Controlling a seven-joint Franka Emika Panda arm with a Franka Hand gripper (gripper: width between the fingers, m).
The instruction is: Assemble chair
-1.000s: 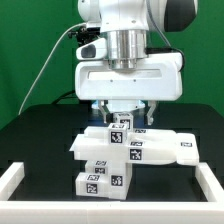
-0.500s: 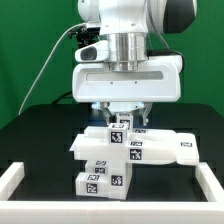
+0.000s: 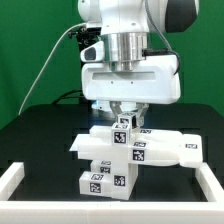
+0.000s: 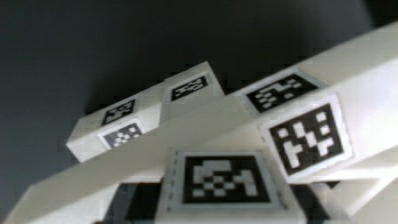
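On the black counter (image 3: pixel 40 135), pretty much dead centre in the exterior view, we've got the chair (image 3: pixel 115 155) sitting as a chunky stack of white blocky pieces — each one wearing black-and-white square tags. There's a lower block (image 3: pixel 103 182) at the front with a couple of tags on its face, a wider slab across the middle, and a long flat piece (image 3: pixel 170 148) sticking out toward the exterior view's right. On top sits a small tagged block (image 3: pixel 124 121), right up under the arm.

The tool (image 3: pixel 125 112) hangs straight down over that top block, and its white body fills most of the upper half of the picture. We can see the dark fingers (image 3: pixel 108 109) poking out below the housing on either side of the small block, and they're squeezing it.

The wrist view is close in and blurry: we see white chair surfaces at an angle with several tags, one big tag (image 4: pixel 219 180) nearest the camera and a block with a few smaller tags (image 4: pixel 151 110) further off against the dark counter.

A low white border rail (image 3: pixel 15 176) runs along the counter edge at the exterior view's left, well apart from the chair.
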